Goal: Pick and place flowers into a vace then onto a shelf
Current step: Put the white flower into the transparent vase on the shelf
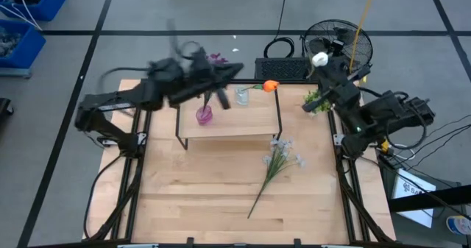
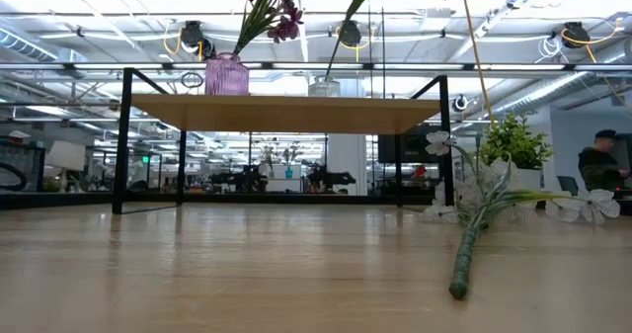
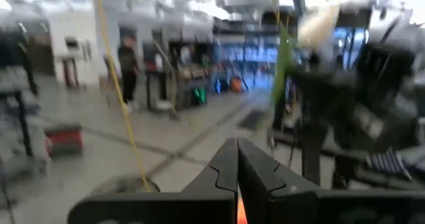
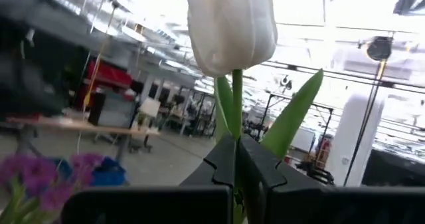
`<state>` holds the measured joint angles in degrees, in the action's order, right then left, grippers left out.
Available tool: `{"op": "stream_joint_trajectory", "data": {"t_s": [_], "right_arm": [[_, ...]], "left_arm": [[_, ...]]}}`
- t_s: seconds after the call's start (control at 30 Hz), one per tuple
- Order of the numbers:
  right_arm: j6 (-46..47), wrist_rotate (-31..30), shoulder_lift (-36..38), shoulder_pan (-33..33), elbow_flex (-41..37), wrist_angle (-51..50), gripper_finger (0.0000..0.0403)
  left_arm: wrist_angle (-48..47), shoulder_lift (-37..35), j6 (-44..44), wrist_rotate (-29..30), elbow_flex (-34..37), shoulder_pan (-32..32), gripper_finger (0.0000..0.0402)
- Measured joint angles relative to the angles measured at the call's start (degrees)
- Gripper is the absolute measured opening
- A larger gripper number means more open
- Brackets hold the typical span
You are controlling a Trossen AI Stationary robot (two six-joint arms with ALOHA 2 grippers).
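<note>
The light-wood shelf (image 1: 228, 121) (image 2: 286, 113) stands at the table's far side. On it a pink vase (image 1: 204, 115) (image 2: 227, 76) holds the dark purple flowers (image 2: 276, 2). A clear glass vase (image 1: 241, 96) (image 2: 323, 86) holds the orange tulip (image 1: 271, 86), which leans right. The pale spray (image 1: 278, 160) (image 2: 474, 214) lies flat on the table in front of the shelf. My left gripper (image 1: 234, 73) (image 3: 237, 151) is blurred above the shelf and shut. My right gripper (image 1: 327, 70) (image 4: 234, 147) is raised over the table's far right corner, shut on the white bud (image 1: 319, 59) (image 4: 231, 24). My left gripper shows a sliver of orange (image 3: 237, 212) low between its shut fingers; whether it touches the tulip, I cannot tell. My right gripper pinches the white bud's green stem (image 4: 235, 111) between its two fingers, a little below the bloom. The flower is lifted clear, and bud and leaf stand up above the fingertips.
A small leafy potted plant (image 1: 316, 101) (image 2: 513, 145) stands at the table's right edge beside the shelf. A black fan (image 1: 338, 40) sits beyond the far edge. A person (image 2: 597, 170) stands far back in the room. Bare wood lies at the table's near half.
</note>
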<state>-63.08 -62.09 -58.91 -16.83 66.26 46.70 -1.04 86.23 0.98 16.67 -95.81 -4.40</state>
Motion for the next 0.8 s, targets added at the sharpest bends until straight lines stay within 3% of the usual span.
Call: {"op": "stream_joint_trajectory", "data": {"t_s": [0.2, 0.37, 0.53, 0.67, 0.8], "right_arm": [[11.86, 5.29, -0.07, 4.29, 0.00, -7.85, 0.0000], [14.31, 4.95, -0.04, 4.49, 0.00, -12.74, 0.0000], [14.42, 5.00, 0.00, 4.49, 0.00, -12.72, 0.0000], [14.46, 5.17, -0.02, 3.90, 0.00, -12.72, 0.0000], [14.46, 5.21, 0.20, 3.57, 0.00, -12.70, 0.0000]], "left_arm": [[2.55, 6.21, 0.78, -3.57, 0.14, -0.35, 0.0003], [4.92, 6.51, -7.03, 5.34, 0.02, 1.22, 0.0003], [0.27, 4.46, -12.49, 9.18, -3.44, 3.40, 0.0002], [-7.22, 4.13, -18.94, 20.21, -8.67, 6.13, 0.0001], [-13.03, 3.24, -20.15, 37.61, -14.99, 8.77, 0.0001]]}}
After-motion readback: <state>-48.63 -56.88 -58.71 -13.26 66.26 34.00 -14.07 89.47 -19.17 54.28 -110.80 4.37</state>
